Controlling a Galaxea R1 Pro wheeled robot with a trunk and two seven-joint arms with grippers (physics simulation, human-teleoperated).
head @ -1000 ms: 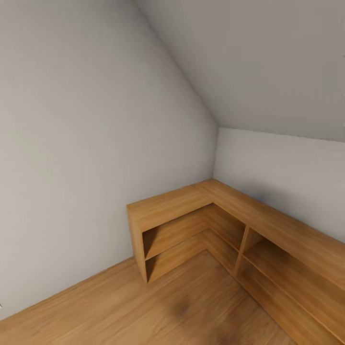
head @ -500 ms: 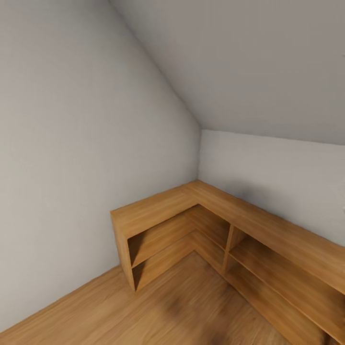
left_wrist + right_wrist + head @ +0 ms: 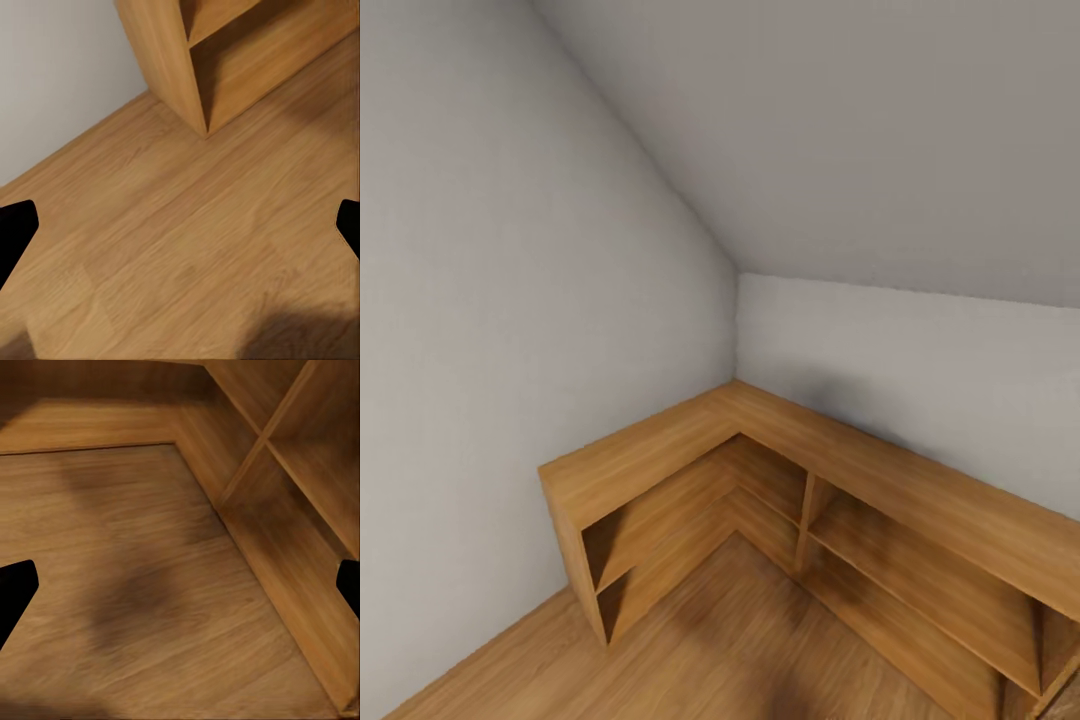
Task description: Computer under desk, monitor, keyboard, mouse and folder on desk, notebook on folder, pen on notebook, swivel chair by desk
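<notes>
Turning your view has slid the whole corner across the head picture: the low L-shaped light-wood cabinet (image 3: 690, 450) now sits further left and lower than a second ago, with more of its long right-hand run and the sloped ceiling (image 3: 840, 130) showing, which is the camera moving and not the furniture. You are still travelling over the wood floor (image 3: 730, 650), and the desk and the other task things are somewhere outside these pictures. Both the left gripper (image 3: 180, 225) and the right gripper (image 3: 180, 585) hang spread wide, holding nothing.
</notes>
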